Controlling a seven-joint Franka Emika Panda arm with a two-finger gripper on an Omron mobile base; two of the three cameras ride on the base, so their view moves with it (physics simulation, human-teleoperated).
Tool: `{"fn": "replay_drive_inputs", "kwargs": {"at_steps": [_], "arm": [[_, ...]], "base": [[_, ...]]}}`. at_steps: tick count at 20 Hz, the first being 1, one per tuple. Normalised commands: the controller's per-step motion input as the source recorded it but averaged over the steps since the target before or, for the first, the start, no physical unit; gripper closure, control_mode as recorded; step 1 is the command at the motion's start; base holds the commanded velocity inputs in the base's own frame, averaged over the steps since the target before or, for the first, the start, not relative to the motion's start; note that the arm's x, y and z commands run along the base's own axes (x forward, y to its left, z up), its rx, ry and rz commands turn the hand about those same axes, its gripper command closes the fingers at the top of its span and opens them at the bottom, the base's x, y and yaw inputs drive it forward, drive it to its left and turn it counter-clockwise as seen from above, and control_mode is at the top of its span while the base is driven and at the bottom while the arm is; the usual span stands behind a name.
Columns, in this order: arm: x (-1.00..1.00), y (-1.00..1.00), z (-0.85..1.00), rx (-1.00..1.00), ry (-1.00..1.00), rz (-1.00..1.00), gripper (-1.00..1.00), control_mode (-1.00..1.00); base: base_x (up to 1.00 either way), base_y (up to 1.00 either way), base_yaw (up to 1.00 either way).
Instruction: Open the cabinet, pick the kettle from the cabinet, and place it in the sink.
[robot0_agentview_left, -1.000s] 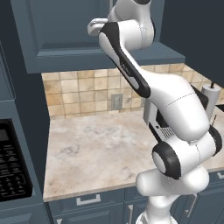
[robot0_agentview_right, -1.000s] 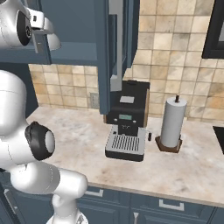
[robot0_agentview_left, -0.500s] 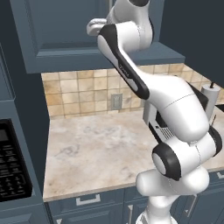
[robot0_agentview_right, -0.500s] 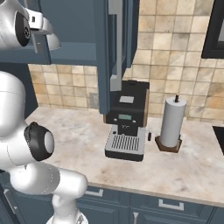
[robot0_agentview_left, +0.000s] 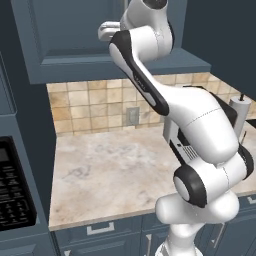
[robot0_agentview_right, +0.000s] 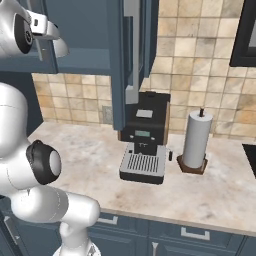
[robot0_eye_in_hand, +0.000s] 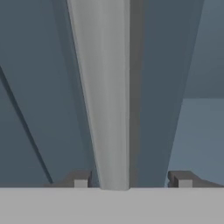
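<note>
Cabinet (robot0_agentview_right: 85, 35) door ajar; my pincer (robot0_eye_in_hand: 131, 180) spread astride handle (robot0_eye_in_hand: 103, 96), frame centre. Kettle, sink steps left.

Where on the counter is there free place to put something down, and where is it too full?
The widest bare patch of the counter lies between the black appliance at the left edge and the coffee machine. A smaller patch runs along the front edge before the paper towel roll. Between coffee machine and roll it is crowded.
</note>
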Motion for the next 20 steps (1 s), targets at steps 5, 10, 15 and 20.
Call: {"fn": "replay_drive_inputs", "kwargs": {"at_steps": [5, 10, 15, 20], "arm": [[-0.13, 0.44, -0.03, 0.00, 0.00, -0.01, 1.00, -1.00], [-0.18, 0.42, 0.00, 0.00, 0.00, -0.01, 1.00, -1.00], [-0.27, 0.38, 0.00, 0.00, 0.00, 0.00, 1.00, -1.00], [-0.34, 0.35, 0.00, 0.00, 0.00, 0.00, 1.00, -1.00]], "base": [[0.00, 0.00, 0.00], [0.00, 0.00, 0.00], [0.00, 0.00, 0.00], [0.00, 0.00, 0.00]]}}
